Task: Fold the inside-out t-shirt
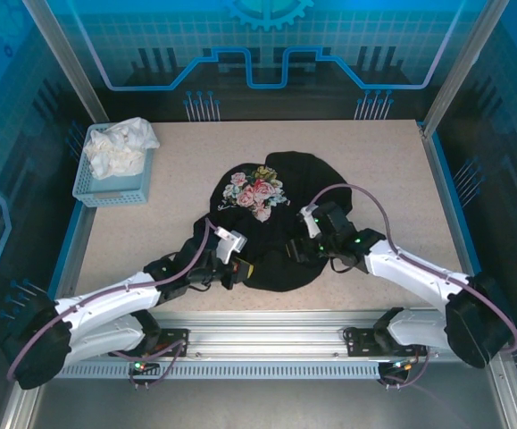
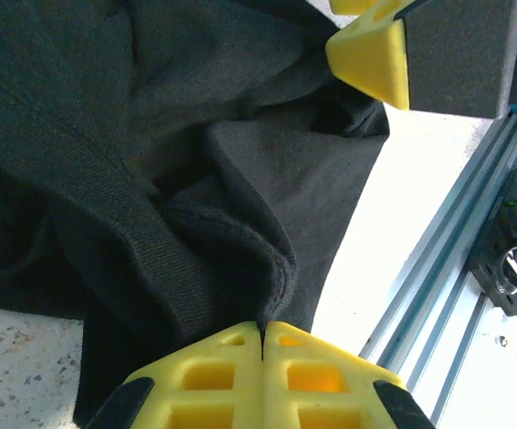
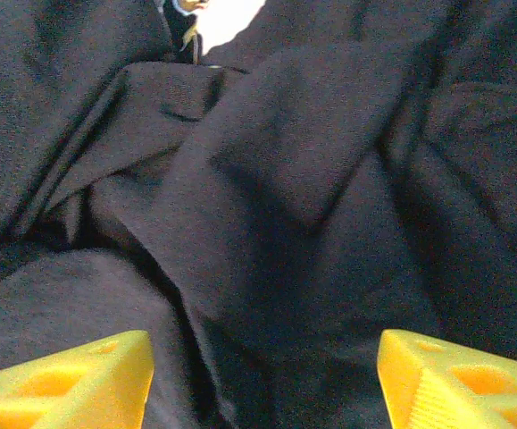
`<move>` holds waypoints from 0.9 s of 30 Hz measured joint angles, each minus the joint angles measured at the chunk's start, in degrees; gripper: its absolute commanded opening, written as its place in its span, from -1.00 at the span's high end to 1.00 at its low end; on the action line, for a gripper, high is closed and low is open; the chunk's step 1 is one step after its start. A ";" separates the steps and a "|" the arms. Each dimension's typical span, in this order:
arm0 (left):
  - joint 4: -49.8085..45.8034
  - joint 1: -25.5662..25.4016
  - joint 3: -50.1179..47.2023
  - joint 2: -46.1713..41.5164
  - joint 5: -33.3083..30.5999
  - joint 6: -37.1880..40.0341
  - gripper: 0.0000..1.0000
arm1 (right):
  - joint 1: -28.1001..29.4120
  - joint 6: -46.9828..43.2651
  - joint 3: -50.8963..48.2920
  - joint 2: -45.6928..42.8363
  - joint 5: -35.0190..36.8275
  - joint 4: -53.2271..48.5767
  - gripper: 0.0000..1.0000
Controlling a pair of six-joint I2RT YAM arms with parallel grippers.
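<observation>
T-shirt (image 1: pixel 285 223) bunched at middle of table (image 1: pixel 151 241), flower print (image 1: pixel 256 192) up. Left claw (image 2: pixel 262 332) clenched on fabric fold at its near edge. Right claw (image 3: pixel 262 371) released, jaws spread over its right side.

Even light from above leaves the speckled table (image 1: pixel 383 170) bright around the black t-shirt (image 1: pixel 298 179), whose folds sink into murky, low-contrast shadow in both wrist views, while bare table beside the t-shirt blows out white.
</observation>
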 measured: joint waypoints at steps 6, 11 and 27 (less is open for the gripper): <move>-0.42 -0.15 -0.57 0.07 -0.02 -0.04 1.00 | 1.68 -1.62 2.03 7.02 3.80 -0.35 0.22; -0.35 -0.96 -2.99 -0.22 -0.33 -0.22 1.00 | 1.16 -2.05 3.28 9.07 3.32 1.68 0.90; -0.28 -2.91 5.99 4.13 -2.64 5.60 -0.09 | -12.83 4.20 3.19 -1.44 -22.97 15.76 1.00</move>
